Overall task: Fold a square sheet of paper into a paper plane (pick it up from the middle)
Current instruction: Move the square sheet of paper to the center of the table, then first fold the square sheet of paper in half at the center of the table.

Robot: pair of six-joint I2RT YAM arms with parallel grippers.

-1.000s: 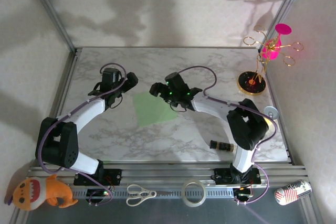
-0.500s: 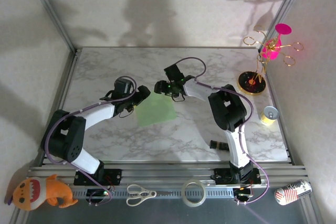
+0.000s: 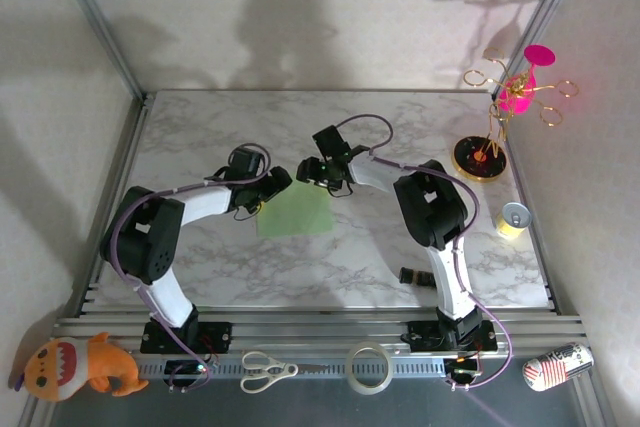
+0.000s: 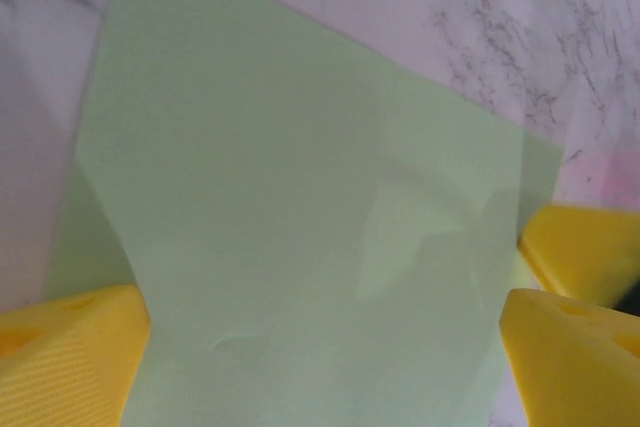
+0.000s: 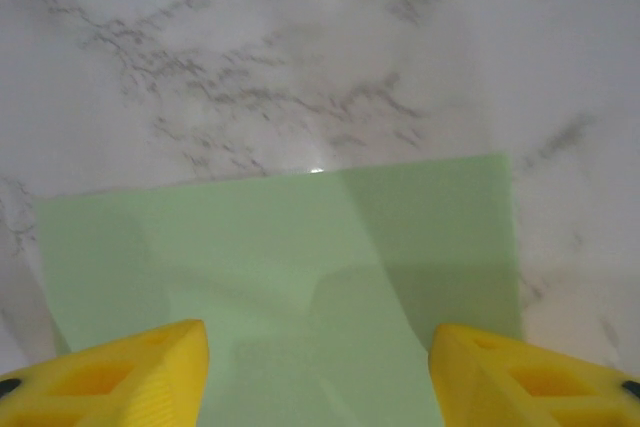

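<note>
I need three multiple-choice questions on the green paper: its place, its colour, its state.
1. Where does the sheet of paper lie?
A. on the marble table, between the left gripper and right gripper
B. on the front rail
C. inside a can
2. Its colour?
A. pink
B. light green
C. white
3. Its state?
A. crumpled ball
B. pointed dart
C. unfolded square
Answers: 1 A, the top view shows it there; 2 B, every view shows green; 3 C, no folds show.

Lab rig: aluminium-framed marble table [image 3: 420,117]
</note>
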